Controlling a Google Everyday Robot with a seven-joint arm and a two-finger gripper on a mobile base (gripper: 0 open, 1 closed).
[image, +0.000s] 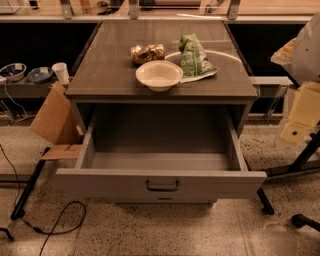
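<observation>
A grey cabinet (110, 75) stands in the middle of the camera view with its drawer (160, 161) pulled fully out and nothing visible inside. The drawer front carries a dark handle (162, 186). On the cabinet top sit a white bowl (159, 75) near the front edge, a green chip bag (194, 57) behind it to the right, and a shiny brown snack bag (147, 53) behind it to the left. My gripper is partly in view. Its white rounded body (309, 47) at the right edge is level with the cabinet top.
Folded cardboard (54, 120) leans against the cabinet's left side. A paper cup (61, 72) and two bowls (25, 73) sit on a low shelf at left. Black cables (60, 220) lie on the floor. My gripper's pale yellow fingers (300, 117) and black stand legs (300, 165) crowd the right.
</observation>
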